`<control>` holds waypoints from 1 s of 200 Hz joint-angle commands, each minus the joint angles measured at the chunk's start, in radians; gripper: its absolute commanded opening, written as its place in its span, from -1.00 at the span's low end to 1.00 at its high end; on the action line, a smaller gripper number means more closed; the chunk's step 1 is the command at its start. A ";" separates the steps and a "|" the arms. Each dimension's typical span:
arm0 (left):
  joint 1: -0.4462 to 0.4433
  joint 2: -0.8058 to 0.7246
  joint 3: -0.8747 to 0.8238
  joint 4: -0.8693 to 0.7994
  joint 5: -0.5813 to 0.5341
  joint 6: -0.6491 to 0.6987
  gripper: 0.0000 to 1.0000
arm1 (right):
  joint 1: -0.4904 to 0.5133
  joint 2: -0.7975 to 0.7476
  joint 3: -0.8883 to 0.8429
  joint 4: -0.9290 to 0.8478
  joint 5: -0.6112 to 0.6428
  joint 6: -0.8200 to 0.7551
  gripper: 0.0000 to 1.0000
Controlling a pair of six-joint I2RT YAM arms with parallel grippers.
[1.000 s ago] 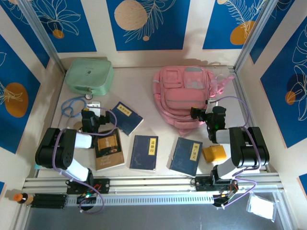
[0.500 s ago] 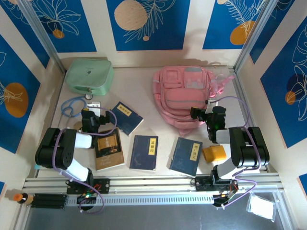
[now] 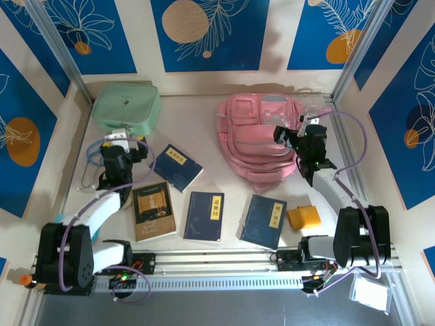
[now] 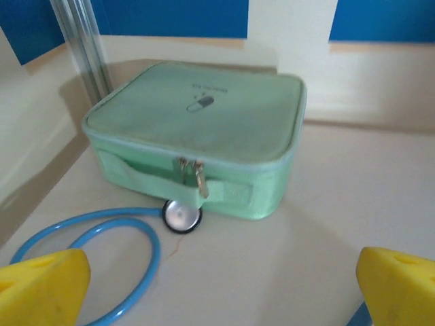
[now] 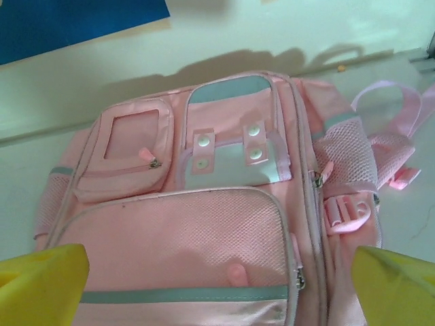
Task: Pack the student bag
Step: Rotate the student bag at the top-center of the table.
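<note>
Case (image 3: 127,107) sits far left, left gripper (image 3: 124,139) gaping empty before it; over to the right, right gripper (image 3: 287,134) spread wide, empty, hovers at the bag (image 3: 255,146) lying flat at the back. Soft, floppy, likely light: pinch a zip pull or top seam, I'd say

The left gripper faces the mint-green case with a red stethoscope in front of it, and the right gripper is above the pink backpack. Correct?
The stethoscope is blue, not red; the left wrist view shows it. The rest stands: the left gripper faces the mint-green case, and the right gripper is above the pink backpack.
</note>
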 commanded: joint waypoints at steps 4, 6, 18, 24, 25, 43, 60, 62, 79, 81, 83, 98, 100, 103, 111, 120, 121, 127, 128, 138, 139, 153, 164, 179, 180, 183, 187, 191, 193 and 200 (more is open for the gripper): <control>-0.006 -0.013 0.114 -0.279 0.144 -0.253 1.00 | -0.006 0.071 0.121 -0.328 0.020 0.200 0.98; -0.006 -0.009 0.114 -0.273 0.165 -0.268 1.00 | -0.011 0.077 0.132 -0.340 0.010 0.211 0.98; -0.017 0.020 0.113 -0.224 0.279 -0.346 1.00 | -0.047 0.132 0.179 -0.393 -0.083 0.270 0.98; -0.029 0.037 0.119 -0.222 0.311 -0.393 1.00 | -0.064 0.164 0.199 -0.415 -0.126 0.296 0.99; -0.031 0.038 0.121 -0.223 0.316 -0.401 1.00 | -0.067 0.169 0.203 -0.419 -0.132 0.300 0.98; -0.091 0.089 0.152 -0.250 0.371 -0.502 1.00 | -0.105 0.250 0.249 -0.464 -0.227 0.343 0.98; -0.160 0.138 0.169 -0.239 0.411 -0.565 1.00 | -0.117 0.305 0.268 -0.482 -0.260 0.350 0.99; -0.169 0.145 0.171 -0.236 0.414 -0.572 1.00 | -0.117 0.310 0.270 -0.486 -0.262 0.350 0.99; -0.256 0.213 0.201 -0.231 0.416 -0.638 1.00 | -0.120 0.345 0.277 -0.500 -0.275 0.360 0.97; -0.265 0.222 0.207 -0.231 0.416 -0.644 1.00 | -0.119 0.349 0.277 -0.500 -0.279 0.361 0.96; -0.276 0.232 0.212 -0.231 0.417 -0.649 0.99 | -0.119 0.353 0.277 -0.500 -0.285 0.364 0.96; -0.344 0.311 0.258 -0.221 0.444 -0.677 0.94 | -0.113 0.375 0.275 -0.491 -0.334 0.381 0.87; -0.352 0.322 0.266 -0.219 0.447 -0.679 0.94 | -0.112 0.376 0.273 -0.491 -0.338 0.385 0.87; -0.363 0.339 0.276 -0.216 0.452 -0.685 0.94 | -0.108 0.378 0.271 -0.488 -0.345 0.391 0.86; -0.387 0.380 0.302 -0.213 0.457 -0.696 0.94 | -0.093 0.376 0.255 -0.468 -0.363 0.409 0.86; -0.410 0.422 0.331 -0.212 0.455 -0.706 0.93 | -0.069 0.373 0.241 -0.446 -0.378 0.422 0.85; -0.411 0.427 0.333 -0.212 0.455 -0.707 0.93 | -0.065 0.372 0.240 -0.446 -0.378 0.423 0.85; -0.421 0.452 0.350 -0.214 0.454 -0.712 0.92 | -0.047 0.373 0.237 -0.446 -0.378 0.431 0.84; -0.422 0.455 0.352 -0.214 0.454 -0.713 0.92 | -0.043 0.372 0.238 -0.446 -0.377 0.433 0.84; -0.430 0.489 0.377 -0.215 0.453 -0.724 0.90 | -0.007 0.370 0.234 -0.447 -0.366 0.446 0.84; -0.430 0.492 0.379 -0.215 0.453 -0.725 0.90 | -0.003 0.369 0.234 -0.447 -0.365 0.448 0.84; -0.432 0.531 0.412 -0.229 0.457 -0.737 0.89 | 0.052 0.361 0.225 -0.435 -0.356 0.464 0.84; -0.433 0.557 0.444 -0.259 0.460 -0.736 0.88 | 0.095 0.359 0.225 -0.422 -0.359 0.468 0.84; -0.433 0.587 0.501 -0.335 0.457 -0.721 0.85 | 0.137 0.360 0.240 -0.425 -0.362 0.457 0.84; -0.433 0.590 0.504 -0.340 0.456 -0.720 0.85 | 0.138 0.361 0.242 -0.426 -0.362 0.457 0.84; -0.433 0.596 0.517 -0.357 0.455 -0.717 0.84 | 0.142 0.361 0.245 -0.430 -0.356 0.456 0.84; -0.433 0.604 0.532 -0.383 0.450 -0.715 0.81 | 0.145 0.358 0.247 -0.432 -0.354 0.458 0.84; -0.433 0.610 0.548 -0.407 0.446 -0.713 0.79 | 0.146 0.354 0.248 -0.432 -0.353 0.458 0.84; -0.433 0.614 0.556 -0.419 0.444 -0.712 0.79 | 0.145 0.351 0.249 -0.432 -0.352 0.459 0.84; -0.433 0.625 0.576 -0.450 0.441 -0.708 0.76 | 0.140 0.342 0.246 -0.431 -0.349 0.461 0.84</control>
